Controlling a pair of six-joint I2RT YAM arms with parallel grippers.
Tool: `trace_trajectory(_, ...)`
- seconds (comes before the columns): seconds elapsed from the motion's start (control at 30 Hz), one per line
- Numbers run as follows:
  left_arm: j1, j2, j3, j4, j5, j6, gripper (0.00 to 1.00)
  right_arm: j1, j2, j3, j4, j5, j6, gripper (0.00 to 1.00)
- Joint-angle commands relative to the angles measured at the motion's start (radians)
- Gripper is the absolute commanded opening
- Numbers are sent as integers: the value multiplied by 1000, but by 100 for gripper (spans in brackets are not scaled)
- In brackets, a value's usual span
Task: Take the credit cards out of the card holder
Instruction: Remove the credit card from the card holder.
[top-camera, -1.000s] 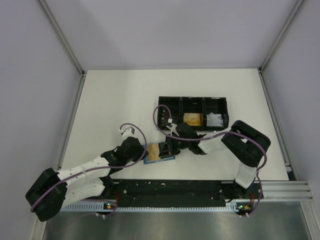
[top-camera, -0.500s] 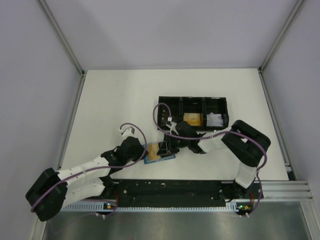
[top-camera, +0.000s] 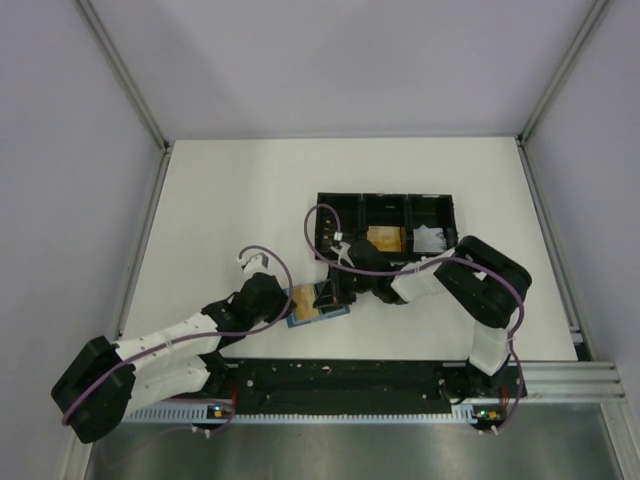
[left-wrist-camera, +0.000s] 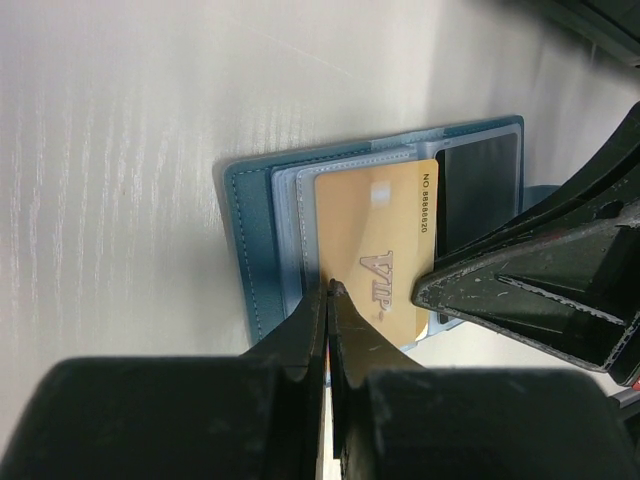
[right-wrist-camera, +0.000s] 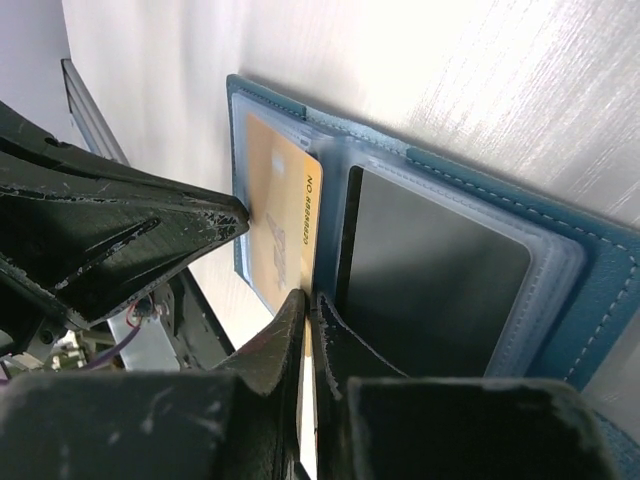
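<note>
As seen from above, surface: white matt table (top-camera: 250, 190), with a metal rail along the near edge.
room: pale lilac walls on 3 sides, grey metal posts at the far corners.
card holder (top-camera: 318, 303): open and flat on the table, near the front edge, just short of the black tray (top-camera: 385, 197).
credit cards: orange-gold card (left-wrist-camera: 370, 240) in the left leaf, black card (left-wrist-camera: 478, 185) in the right leaf, only the black card fully seated in its slot, the orange-gold card partly out.
left gripper (left-wrist-camera: 330, 287): fingers pressed together, tips down on the orange-gold card's left edge.
right gripper (right-wrist-camera: 308, 297): fingers pressed together, tips at the fold between the 2 cards; cannot tell whether a card edge is pinched.
hidden from above: black card and most of the right leaf, under the right gripper.
cut off in the wrist views: near part of each leaf, behind that view's own fingers.
only in the wrist views: "VIP" and a printed number on the orange-gold card, stitched teal border, lighter blue slots.
only from above: the tray's 3 compartments, an orange flat piece (top-camera: 384, 238) in the middle 1, a white wad (top-camera: 432, 239) in the right 1.
</note>
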Motion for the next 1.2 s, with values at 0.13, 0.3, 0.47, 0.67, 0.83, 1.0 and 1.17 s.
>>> trace_trajectory(0.13, 11, 19, -32, -65, 11, 31, 1, -39, -67, -68, 20, -3, -21, 0)
trace_trajectory(0.3, 13, 8, -21, -91, 10, 45, 1, -47, -125, -91, -56, 19, -50, 0)
trace_trajectory(0.47, 14, -39, -3, -127, 11, 67, 1, -46, -154, -94, -109, 33, -66, 0)
trace_trajectory(0.67, 14, -119, 28, -86, 131, 94, 22, -46, -147, -82, -115, 35, -70, 0)
trace_trajectory(0.83, 14, -90, 35, 44, 209, 79, 30, -46, -133, -80, -86, 26, -61, 0)
trace_trajectory(1.0, 14, 12, 91, 94, 191, 97, 25, -46, -128, -82, -76, 23, -57, 0)
trace_trajectory(1.17, 14, 111, 115, 114, 181, 108, 15, -46, -128, -82, -67, 20, -55, 0)
